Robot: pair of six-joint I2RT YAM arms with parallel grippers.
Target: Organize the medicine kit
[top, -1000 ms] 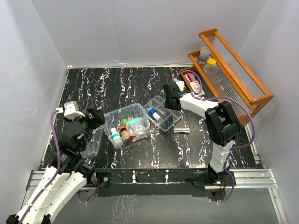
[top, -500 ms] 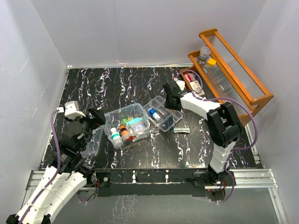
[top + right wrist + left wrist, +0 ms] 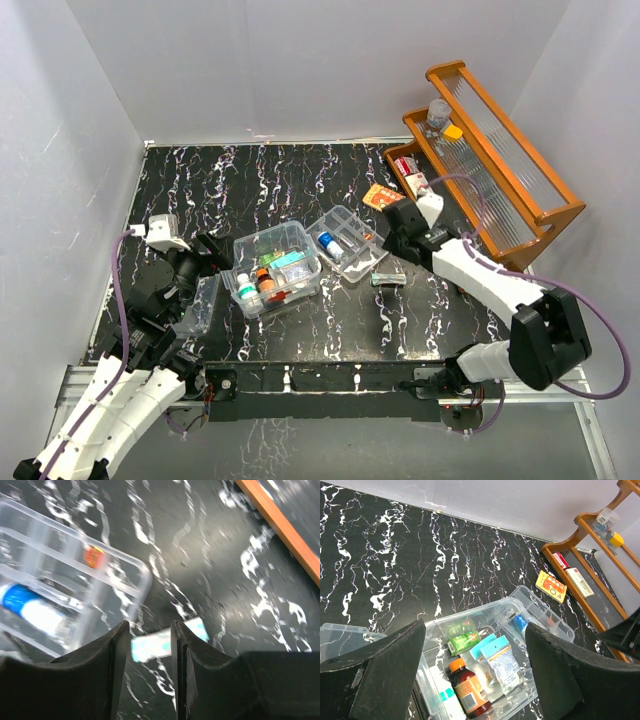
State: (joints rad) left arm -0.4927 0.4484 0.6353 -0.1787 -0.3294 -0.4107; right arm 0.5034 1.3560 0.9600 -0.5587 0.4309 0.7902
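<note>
Top external view places the medicine kit [image 3: 262,241], lid off, near the middle of the black marbled surface [image 3: 250,180], with bottles and packets inside and a clear divided tray [image 3: 338,213] just beside it on the right. At the kit's left side the left tool [image 3: 475,627] hangs with its fingers spread wide and empty. The right tool [image 3: 149,630] hovers above a teal-and-white packet [image 3: 150,649] lying on the surface, fingers parted a little, gripping nothing.
</note>
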